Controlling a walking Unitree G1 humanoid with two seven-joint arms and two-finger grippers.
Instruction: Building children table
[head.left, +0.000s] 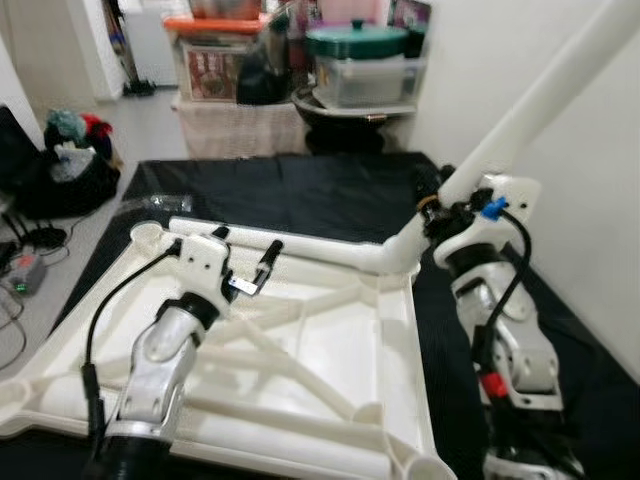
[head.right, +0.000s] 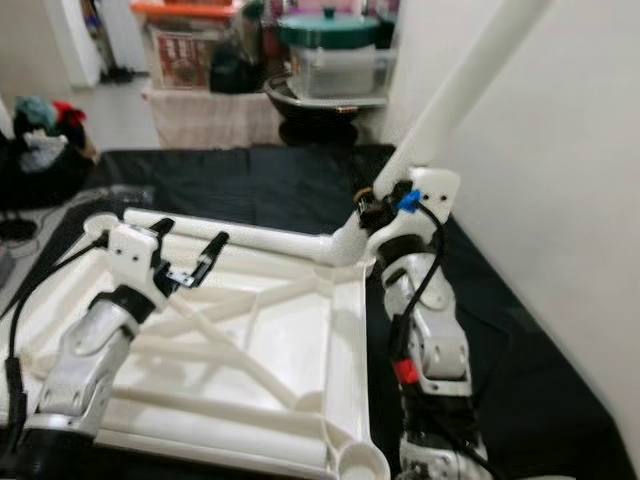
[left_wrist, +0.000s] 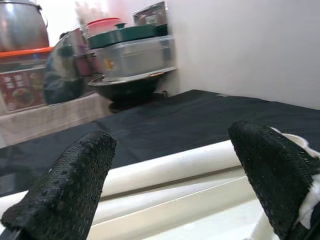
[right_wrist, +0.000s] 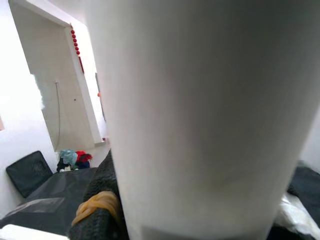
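Two grippers are at work over the upturned white tabletop (head.left: 330, 350), which lies on a black-covered table. From the left eye view, the right gripper (head.left: 437, 203) is closed around a long white table leg (head.left: 540, 100) near its lower end, where the leg runs down to overlap the far corner of the tabletop just below and beside the fingers; the leg leans steeply away from the gripper, up towards the wall. The left gripper (head.left: 245, 255) hovers wide open and empty above the far rim of the tabletop, well apart from the leg.

From the right eye view the same tilt shows: the leg is not upright over its socket.

From the left wrist view, the two black fingers (left_wrist: 65, 185) are spread with nothing between them, the white rim (left_wrist: 165, 172) just ahead.

From the right wrist view the leg sits directly against the camera, a finger dark beside it.

To seat the leg well, the robot would likely bring it upright over the socket before pressing, and the free gripper could steady the tabletop so it does not slide
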